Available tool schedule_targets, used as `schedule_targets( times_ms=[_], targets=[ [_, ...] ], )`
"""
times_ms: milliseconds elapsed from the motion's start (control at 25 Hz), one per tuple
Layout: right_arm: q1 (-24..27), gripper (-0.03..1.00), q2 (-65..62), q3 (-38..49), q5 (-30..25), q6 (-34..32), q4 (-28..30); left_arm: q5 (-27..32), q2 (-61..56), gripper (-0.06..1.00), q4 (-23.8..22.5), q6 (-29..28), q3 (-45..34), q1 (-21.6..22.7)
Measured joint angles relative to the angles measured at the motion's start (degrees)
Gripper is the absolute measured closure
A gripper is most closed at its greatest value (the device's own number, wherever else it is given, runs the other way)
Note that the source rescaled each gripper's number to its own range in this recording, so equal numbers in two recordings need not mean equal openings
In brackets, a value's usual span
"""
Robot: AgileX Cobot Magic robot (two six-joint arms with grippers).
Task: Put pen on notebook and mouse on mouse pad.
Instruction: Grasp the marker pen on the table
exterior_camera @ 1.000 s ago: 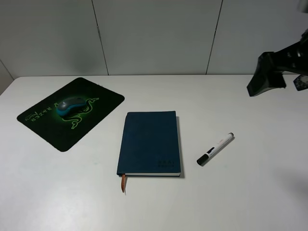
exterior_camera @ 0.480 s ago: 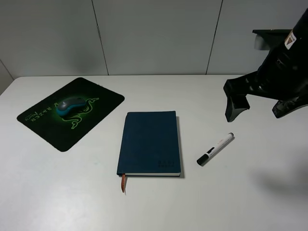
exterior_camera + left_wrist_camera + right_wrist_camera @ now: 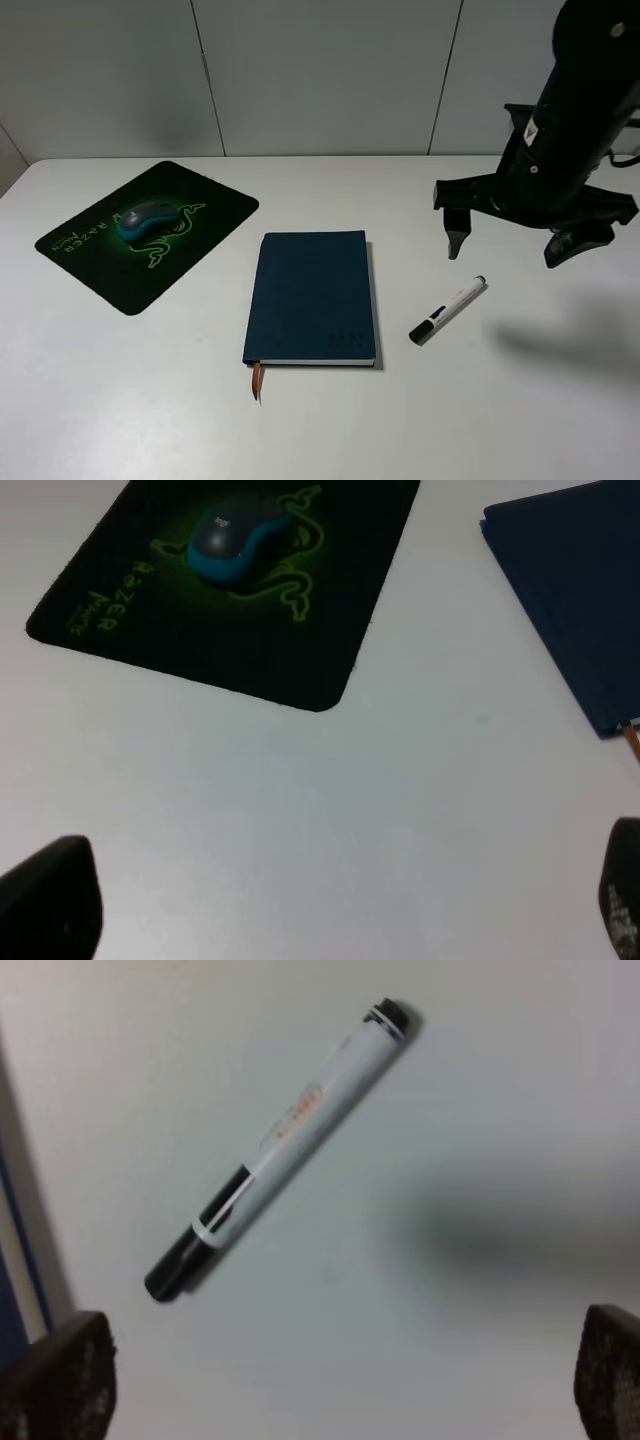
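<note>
Here, left to right: the mouse (image 3: 147, 218) lay on the mouse pad (image 3: 120, 282), over its green logo, at the desk's (image 3: 120, 410) far left. The left hand (image 3: 335, 908), visible only in its wrist view, hung released above bare desk near the pad, dark fingertips (image 3: 50, 905) spread wide. The notebook (image 3: 312, 297) lay closed at centre. The pen (image 3: 447, 309) rested on the desk just right of it, not touching. The right hand (image 3: 507, 250) hovered above and slightly beyond the pen, pointing downward, fingers (image 3: 455, 232) wide apart, grasping nothing.
</note>
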State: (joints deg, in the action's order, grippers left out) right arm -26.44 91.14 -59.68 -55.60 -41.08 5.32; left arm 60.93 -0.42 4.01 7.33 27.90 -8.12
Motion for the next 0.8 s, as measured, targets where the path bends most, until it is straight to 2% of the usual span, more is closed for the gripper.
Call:
schedule_targets(
  times_ms=[240, 440, 800],
  targets=[
    [3.66, -0.03, 7.02, 0.00, 5.44, 2.07, -4.96, 0.00, 0.00, -0.06, 0.00, 0.00, 0.00, 0.00],
    [6.18, -0.03, 11.32, 0.00, 8.22, 3.56, -6.43, 0.00, 0.00, -0.06, 0.00, 0.00, 0.00, 0.00],
    [6.62, -0.03, 17.57, -0.05, 11.97, 3.60, -7.51, 0.00, 0.00, -0.06, 0.00, 0.00, 0.00, 0.00]
  ],
)
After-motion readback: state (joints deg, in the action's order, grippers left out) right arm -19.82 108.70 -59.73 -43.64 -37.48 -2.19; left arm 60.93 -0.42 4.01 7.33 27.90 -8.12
